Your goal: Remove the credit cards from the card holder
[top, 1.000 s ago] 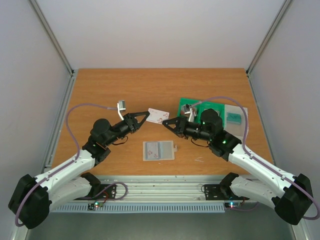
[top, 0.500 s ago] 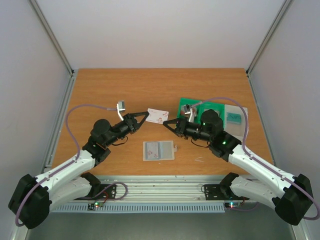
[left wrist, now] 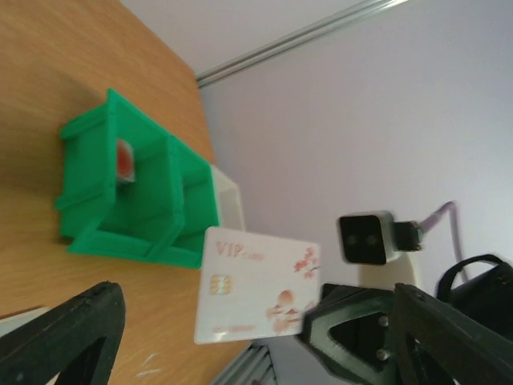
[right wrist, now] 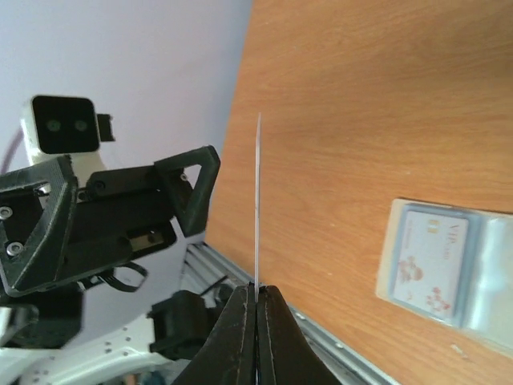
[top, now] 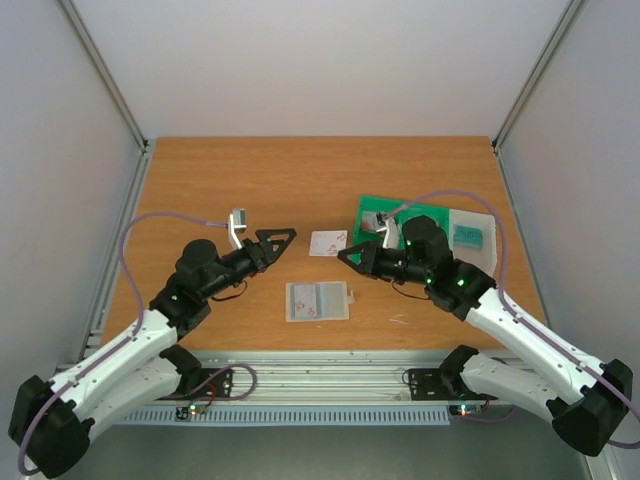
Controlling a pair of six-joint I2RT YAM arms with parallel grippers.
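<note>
A white credit card with red marks [top: 328, 243] hangs above the table, pinched at its right end by my right gripper [top: 344, 257], which is shut on it. In the right wrist view that card [right wrist: 258, 200] stands edge-on out of the shut jaws [right wrist: 256, 293]. My left gripper [top: 278, 246] is open just left of the card, not touching it. From the left wrist the card [left wrist: 256, 285] faces me between my spread fingers [left wrist: 76, 337]. The card holder [top: 317, 300] lies flat near the table's front, with another white card [right wrist: 433, 257] inside a pocket.
A green compartment tray [top: 385, 212] stands behind the right arm, a dark red card [left wrist: 124, 158] in one compartment. Beside it on the right, a clear box [top: 470, 248] holds a teal card [top: 467, 236]. The metal rail [top: 320, 385] runs along the near edge.
My left gripper opened, let go of the white card and drew back to the left. My right gripper closed on the card's other end and now holds it alone.
</note>
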